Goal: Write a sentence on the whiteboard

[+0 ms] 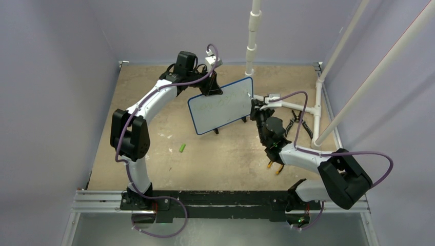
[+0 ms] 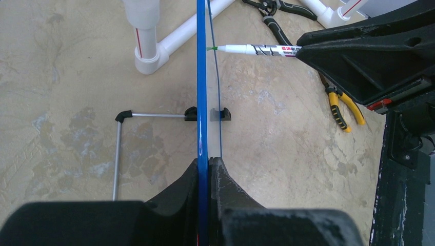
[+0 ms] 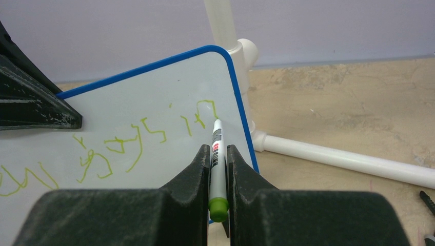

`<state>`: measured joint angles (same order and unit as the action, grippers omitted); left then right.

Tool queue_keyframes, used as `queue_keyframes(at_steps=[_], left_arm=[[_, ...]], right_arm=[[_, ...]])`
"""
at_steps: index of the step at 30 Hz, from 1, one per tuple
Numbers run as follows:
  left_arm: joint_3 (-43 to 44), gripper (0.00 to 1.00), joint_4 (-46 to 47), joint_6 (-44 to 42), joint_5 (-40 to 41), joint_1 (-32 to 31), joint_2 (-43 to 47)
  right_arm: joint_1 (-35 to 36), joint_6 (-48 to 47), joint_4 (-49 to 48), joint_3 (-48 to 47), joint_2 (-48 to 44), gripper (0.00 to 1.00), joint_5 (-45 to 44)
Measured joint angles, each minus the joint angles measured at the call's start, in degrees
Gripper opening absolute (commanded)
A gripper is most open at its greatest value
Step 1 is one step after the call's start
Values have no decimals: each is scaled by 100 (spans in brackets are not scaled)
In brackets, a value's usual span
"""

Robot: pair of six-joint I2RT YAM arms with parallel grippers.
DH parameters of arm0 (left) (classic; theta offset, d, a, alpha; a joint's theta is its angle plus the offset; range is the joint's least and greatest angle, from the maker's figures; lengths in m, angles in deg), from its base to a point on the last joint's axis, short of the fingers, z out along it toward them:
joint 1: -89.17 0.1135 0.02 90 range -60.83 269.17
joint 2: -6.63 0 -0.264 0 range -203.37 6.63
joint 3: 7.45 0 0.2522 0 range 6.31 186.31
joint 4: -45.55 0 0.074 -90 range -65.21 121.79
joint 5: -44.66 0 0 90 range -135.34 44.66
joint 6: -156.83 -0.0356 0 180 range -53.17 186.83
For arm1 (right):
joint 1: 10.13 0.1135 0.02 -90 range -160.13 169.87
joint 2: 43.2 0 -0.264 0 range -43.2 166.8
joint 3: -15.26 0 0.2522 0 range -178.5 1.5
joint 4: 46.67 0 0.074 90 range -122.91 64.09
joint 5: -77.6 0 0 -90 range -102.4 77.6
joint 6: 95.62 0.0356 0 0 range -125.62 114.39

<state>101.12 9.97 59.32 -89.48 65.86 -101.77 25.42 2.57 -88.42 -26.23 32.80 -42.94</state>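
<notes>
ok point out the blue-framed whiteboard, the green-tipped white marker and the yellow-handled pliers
blue-framed whiteboard [image 1: 223, 107], top view, white face
green-tipped white marker [image 3: 217, 134], right wrist view, barrel
yellow-handled pliers [image 2: 339, 111], left wrist view, handle

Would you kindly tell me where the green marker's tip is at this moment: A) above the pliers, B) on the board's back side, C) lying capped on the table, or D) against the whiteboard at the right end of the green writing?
D: in the right wrist view the marker, clamped in the right gripper, meets the whiteboard where the green writing ends near its right edge.
</notes>
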Motion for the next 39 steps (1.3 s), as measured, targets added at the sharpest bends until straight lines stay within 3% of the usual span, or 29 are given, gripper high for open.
queue_keyframes(at_steps=[7,14,18,20,30,35,39], left_arm=[[-44,3,68,52,-2,-4,15],[-162,47,227,103,258,-11,87],[-326,79,363,142,603,-9,297],[-433,87,503,249,802,2,496],[-1344,93,1261,1244,1808,708,2063],[-2542,94,1255,1598,2214,1178,3434],[-3429,95,1145,1707,2312,1193,4393]], right_arm=[[0,42,214,59,-160,0,0],[0,79,599,225,-1054,0,37],[0,101,973,225,-1670,0,210],[0,157,1279,201,-1899,0,295],[0,503,2361,109,-2503,0,1093],[0,531,1996,323,-2892,0,2105],[2,527,1659,343,-2608,0,2885]])
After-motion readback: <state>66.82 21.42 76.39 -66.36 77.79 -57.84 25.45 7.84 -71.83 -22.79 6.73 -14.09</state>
